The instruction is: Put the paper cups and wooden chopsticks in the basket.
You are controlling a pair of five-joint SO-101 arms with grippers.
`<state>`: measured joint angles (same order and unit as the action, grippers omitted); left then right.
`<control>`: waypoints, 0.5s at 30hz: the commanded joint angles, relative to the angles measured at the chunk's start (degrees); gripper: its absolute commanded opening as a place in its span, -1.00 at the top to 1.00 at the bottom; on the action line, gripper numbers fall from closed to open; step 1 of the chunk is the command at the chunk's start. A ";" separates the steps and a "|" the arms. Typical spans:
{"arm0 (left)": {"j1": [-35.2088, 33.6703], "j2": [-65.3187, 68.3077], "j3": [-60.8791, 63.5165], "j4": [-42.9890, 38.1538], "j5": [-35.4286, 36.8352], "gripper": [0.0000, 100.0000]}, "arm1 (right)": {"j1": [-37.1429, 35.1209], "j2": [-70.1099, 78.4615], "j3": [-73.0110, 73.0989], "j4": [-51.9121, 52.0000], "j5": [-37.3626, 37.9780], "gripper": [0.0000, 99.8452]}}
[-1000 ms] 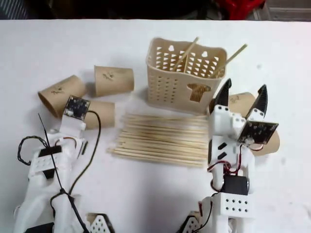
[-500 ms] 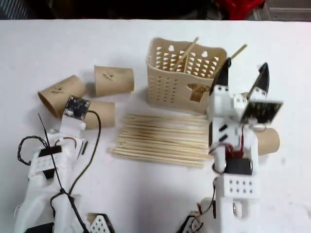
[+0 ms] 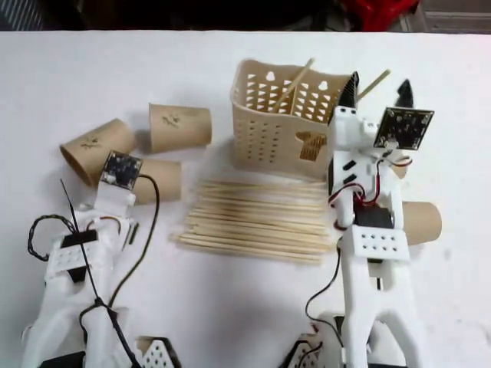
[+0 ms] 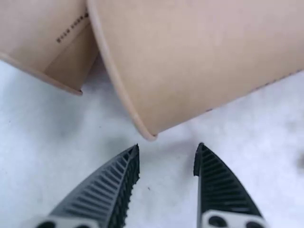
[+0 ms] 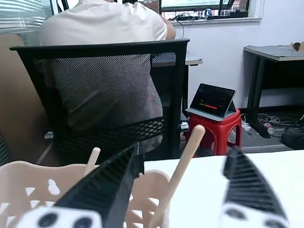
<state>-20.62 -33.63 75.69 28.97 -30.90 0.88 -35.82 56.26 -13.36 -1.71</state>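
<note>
Three paper cups lie on their sides at the left: one (image 3: 96, 146), one (image 3: 180, 126) and one (image 3: 159, 181). Another cup (image 3: 423, 221) lies beside the right arm. A pile of wooden chopsticks (image 3: 257, 218) rests in front of the cream basket (image 3: 268, 130), and two chopsticks (image 3: 295, 80) lean inside it. My left gripper (image 4: 166, 154) is open, low over the table, just short of a cup's rim (image 4: 199, 61). My right gripper (image 3: 378, 86) is open and raised at the basket's right corner, with a leaning chopstick (image 5: 183, 166) seen between its fingers, ungripped.
The left arm (image 3: 84, 253) and its cable lie at the front left. In the right wrist view a black mesh chair (image 5: 109, 95) and a red stool (image 5: 213, 133) stand in the room behind the table. Bare white table extends behind the basket.
The right arm has lifted from the cups at the right and swung up toward the basket's right corner, staying open. The left arm has not moved.
</note>
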 commanded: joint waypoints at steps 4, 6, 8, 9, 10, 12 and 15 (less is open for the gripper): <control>0.75 -2.15 -0.26 -1.23 -0.44 0.61 | 1.89 1.19 -3.25 -5.32 5.01 0.90; 0.75 -2.15 -0.26 -1.23 -0.44 0.61 | 1.89 0.66 -3.43 -5.32 5.89 0.95; 0.75 -2.15 -0.26 -1.23 -0.44 0.61 | 2.07 -0.31 -4.57 -4.09 6.68 0.97; 0.75 -2.15 -0.26 -1.32 -0.44 0.61 | 2.42 -0.84 -5.71 -2.15 6.51 0.97; 0.75 -2.15 -0.26 -1.32 -0.44 0.61 | 2.51 -1.54 -7.56 0.75 6.51 0.97; 0.75 -2.15 -0.26 -1.32 -0.44 0.61 | 2.42 -2.42 -12.84 8.40 6.15 0.97; 0.75 -2.15 -0.26 -1.32 -0.44 0.61 | 1.19 -2.42 -23.12 21.49 6.07 0.97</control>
<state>-20.62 -33.63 75.69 28.97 -30.90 2.73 -35.91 46.77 -6.59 3.82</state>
